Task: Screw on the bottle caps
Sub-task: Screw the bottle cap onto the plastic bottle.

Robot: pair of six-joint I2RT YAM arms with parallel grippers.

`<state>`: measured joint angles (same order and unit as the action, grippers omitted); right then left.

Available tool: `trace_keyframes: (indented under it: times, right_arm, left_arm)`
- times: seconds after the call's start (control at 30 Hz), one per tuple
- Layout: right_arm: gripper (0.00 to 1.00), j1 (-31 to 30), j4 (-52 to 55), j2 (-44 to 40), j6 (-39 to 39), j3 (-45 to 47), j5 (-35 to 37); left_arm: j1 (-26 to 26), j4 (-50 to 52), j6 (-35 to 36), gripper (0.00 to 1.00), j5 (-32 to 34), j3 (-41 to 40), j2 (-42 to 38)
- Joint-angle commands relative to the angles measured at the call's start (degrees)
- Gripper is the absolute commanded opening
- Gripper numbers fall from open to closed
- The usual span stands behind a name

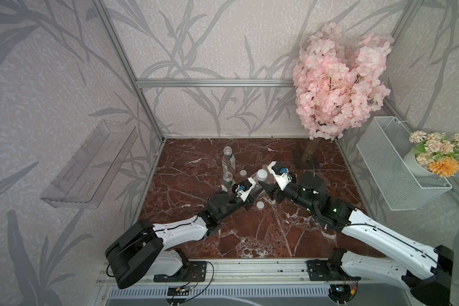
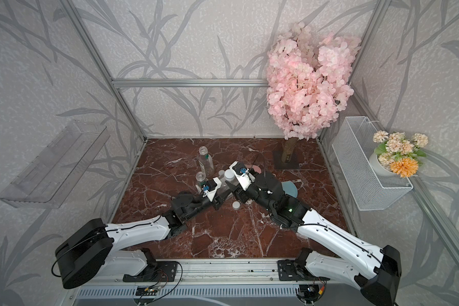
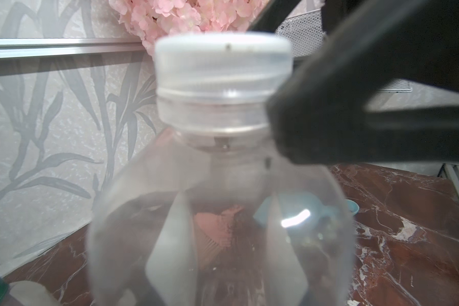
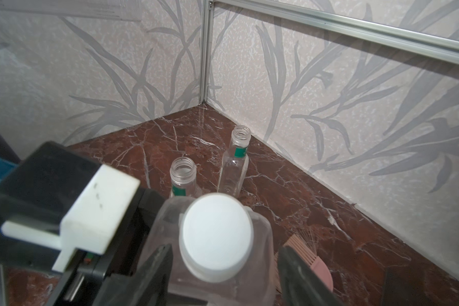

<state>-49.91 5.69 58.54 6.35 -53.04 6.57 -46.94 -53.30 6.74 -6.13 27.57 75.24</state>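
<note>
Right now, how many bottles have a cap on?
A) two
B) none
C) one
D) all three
C: only the wide bottle wears a white cap. The two green-label bottles stand with open necks, and two loose caps lie on the table.

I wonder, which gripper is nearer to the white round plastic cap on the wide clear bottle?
Right. The right gripper stands open astride the white cap; the left gripper clamps the clear bottle below it.
</note>
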Motion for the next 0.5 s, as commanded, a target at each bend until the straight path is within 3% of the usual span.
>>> trace_keyframes:
  times: [0.0,0.17,0.37,0.47]
  right_arm:
    - [0.80,0.3,11.0,-3.0,1.3,-2.1,0.2]
    - [0.95,3.7,17.4,-8.0,2.8,-2.7,-7.6]
    - [0.97,16.4,19.4,-10.8,9.7,-5.0,-34.6]
    - [0.97,20.0,20.6,-8.7,14.1,-7.5,-45.6]
  left_arm:
    - [0.4,-5.7,-2.5,0.14,1.9,0.1,-0.6]
    - [0.7,-4.8,-2.5,0.15,-0.8,-0.4,-1.6]
    - [0.8,-1.8,-0.5,0.14,-13.7,-0.8,-3.3]
    - [0.6,-1.2,-0.4,0.14,-19.2,-1.1,-3.9]
